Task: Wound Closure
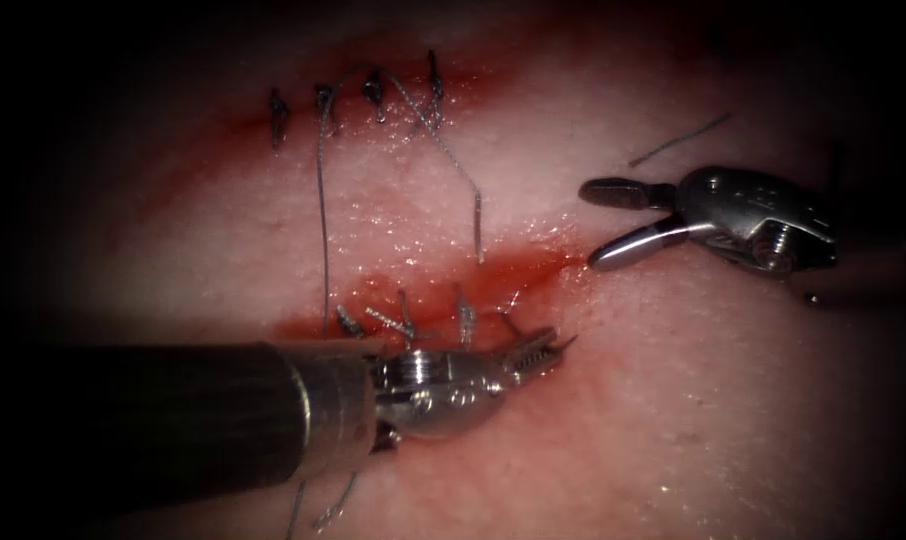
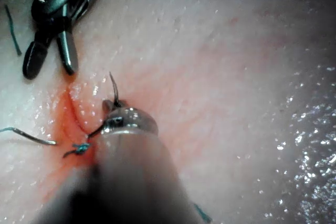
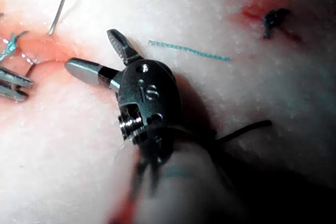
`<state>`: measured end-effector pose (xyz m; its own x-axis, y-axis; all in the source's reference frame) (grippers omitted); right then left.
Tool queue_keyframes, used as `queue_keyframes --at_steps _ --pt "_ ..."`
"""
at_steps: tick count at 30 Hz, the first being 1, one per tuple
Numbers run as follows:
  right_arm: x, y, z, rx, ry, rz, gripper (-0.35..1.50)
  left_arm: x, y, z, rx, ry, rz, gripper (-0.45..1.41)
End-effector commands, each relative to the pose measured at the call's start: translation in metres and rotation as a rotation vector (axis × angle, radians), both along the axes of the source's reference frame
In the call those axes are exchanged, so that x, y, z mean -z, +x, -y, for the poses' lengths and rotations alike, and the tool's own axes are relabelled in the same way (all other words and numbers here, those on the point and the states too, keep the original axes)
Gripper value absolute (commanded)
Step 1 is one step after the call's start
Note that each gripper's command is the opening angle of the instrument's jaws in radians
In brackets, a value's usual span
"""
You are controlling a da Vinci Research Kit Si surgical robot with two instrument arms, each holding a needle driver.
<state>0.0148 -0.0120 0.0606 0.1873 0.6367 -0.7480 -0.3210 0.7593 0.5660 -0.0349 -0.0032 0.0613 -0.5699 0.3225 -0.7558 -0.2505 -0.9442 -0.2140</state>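
At the cut's (image 1: 533,262) right end, left tool (image 1: 545,345) grips the needle (image 1: 563,345).
Right tool (image 1: 605,222) gapes wide, holding nothing, hovering nearby.

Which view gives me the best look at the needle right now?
The left wrist view: the left tool grips the needle there, its curved point rising clear of the tissue. The endoscope view shows just its tip past the left tool's closed tip. The right tool is open, holding nothing.
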Motion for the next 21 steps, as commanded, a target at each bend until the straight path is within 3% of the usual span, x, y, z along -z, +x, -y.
queue_keyframes --at_steps 1,5,9,15,21 --pt "-0.0006 0.0006 0.0003 0.014 -0.004 0.014 0.56 -0.0002 -0.0006 0.0005 0.014 0.057 0.036 -0.45" --pt "-0.0006 0.0010 0.0003 0.111 -0.045 0.044 0.66 0.0018 -0.0007 -0.0002 0.121 0.350 0.177 -0.45" --pt "-0.0007 0.0018 0.0007 0.142 -0.042 0.044 0.68 0.0031 -0.0007 -0.0005 0.169 0.518 0.256 -0.45" --pt "-0.0011 0.0025 0.0019 0.164 -0.052 0.027 0.26 0.0047 -0.0002 -0.0016 0.243 0.742 0.384 -0.45" --pt "-0.0013 0.0026 0.0023 0.168 -0.021 0.012 0.05 0.0062 0.0011 -0.0025 0.323 0.994 0.597 -0.45"
